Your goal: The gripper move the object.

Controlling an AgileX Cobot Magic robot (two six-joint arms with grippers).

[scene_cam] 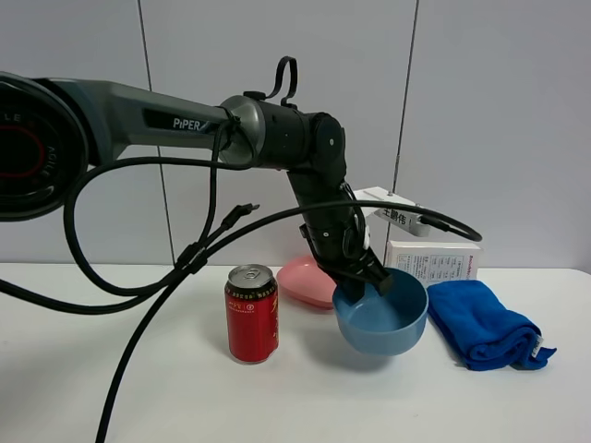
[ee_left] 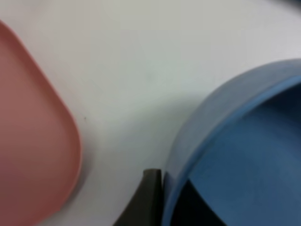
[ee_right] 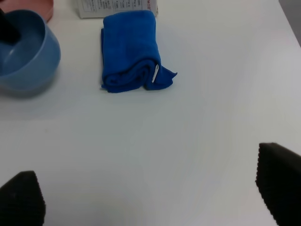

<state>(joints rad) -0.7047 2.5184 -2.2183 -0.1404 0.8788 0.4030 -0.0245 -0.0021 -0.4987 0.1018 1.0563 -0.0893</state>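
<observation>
The black left hand [scene_cam: 360,284] is clenched on the rim of the round, deep, light-blue plastic bowl [scene_cam: 383,318]. In the left wrist view one dark finger [ee_left: 148,197] lies against the outside of the bowl wall [ee_left: 244,155], and a dark shape sits just inside the rim, so the wall is pinched between them. The bowl is held a little above the white surface [scene_cam: 138,397], between the shallow pink plate [scene_cam: 305,280] and the bright blue folded cloth [scene_cam: 485,323], with the red soda can [scene_cam: 251,314] near on its other side. It looks a little tilted toward the camera.

I judge that the bowl is light and stiff, with a matte skin that gives fair friction. It is empty, so nothing can spill. The rim is the sensible place to hold, because the body is too wide for the hand. A grasp on one side lets the bowl swing or turn around the fingers, so a slow movement is safer, and the plate is close beside it.

The right hand [ee_right: 150,188] is released, with its fingers wide apart above bare surface, well apart from the bowl [ee_right: 26,52].
</observation>
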